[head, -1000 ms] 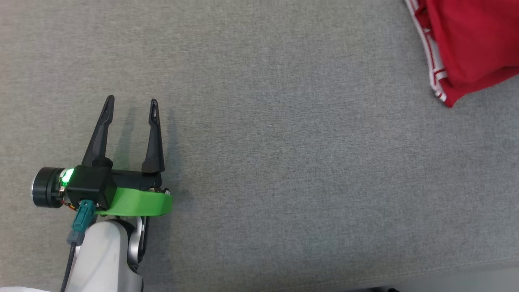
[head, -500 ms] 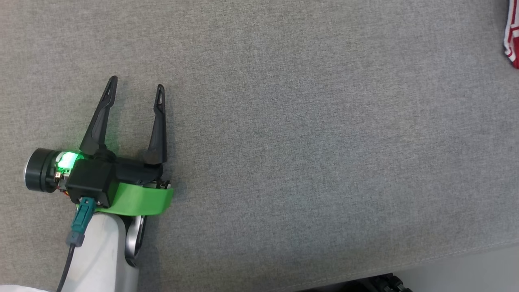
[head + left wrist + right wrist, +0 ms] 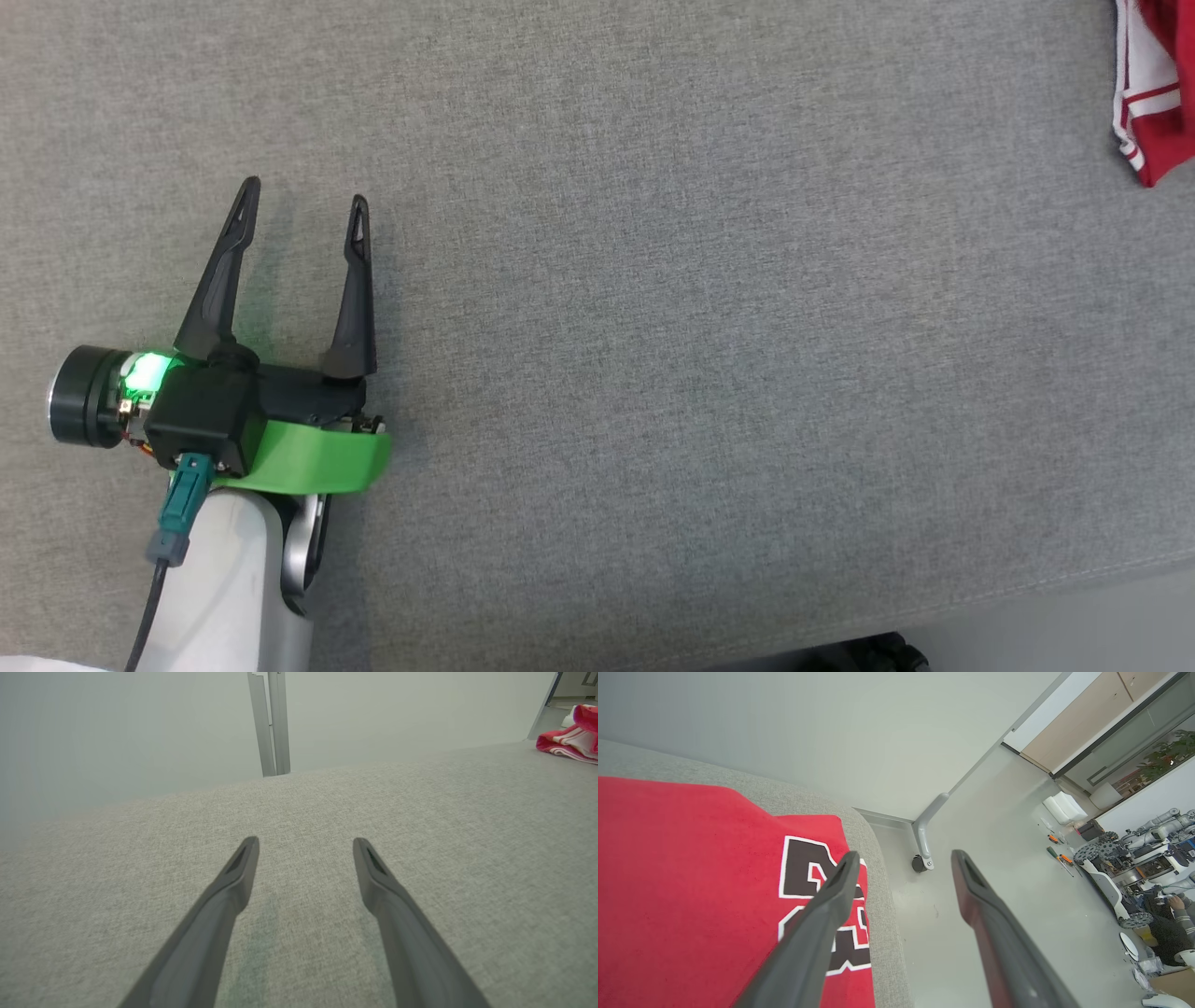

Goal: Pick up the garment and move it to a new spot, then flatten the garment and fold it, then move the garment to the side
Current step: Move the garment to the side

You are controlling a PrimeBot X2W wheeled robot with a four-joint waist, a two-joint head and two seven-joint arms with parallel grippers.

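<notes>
Step in hand: final placement, garment to the side. The garment (image 3: 691, 882), red with white trim and a black-and-white printed number, lies on the grey surface (image 3: 700, 327) at its right-hand edge. The cloth appears to stop just short of that edge, with the floor (image 3: 1008, 826) beyond.

The right gripper (image 3: 901, 855) is above that same edge, fingers spread wide with nothing between them. One finger crosses over the printed number; contact with the cloth cannot be determined. The left gripper (image 3: 303, 191) hovers over the left part of the grey surface, fingers wide apart, empty.

Judgement: the placement looks complete. The next move calls for drawing the right gripper back from the garment, so that neither finger drags the fold open.
</notes>
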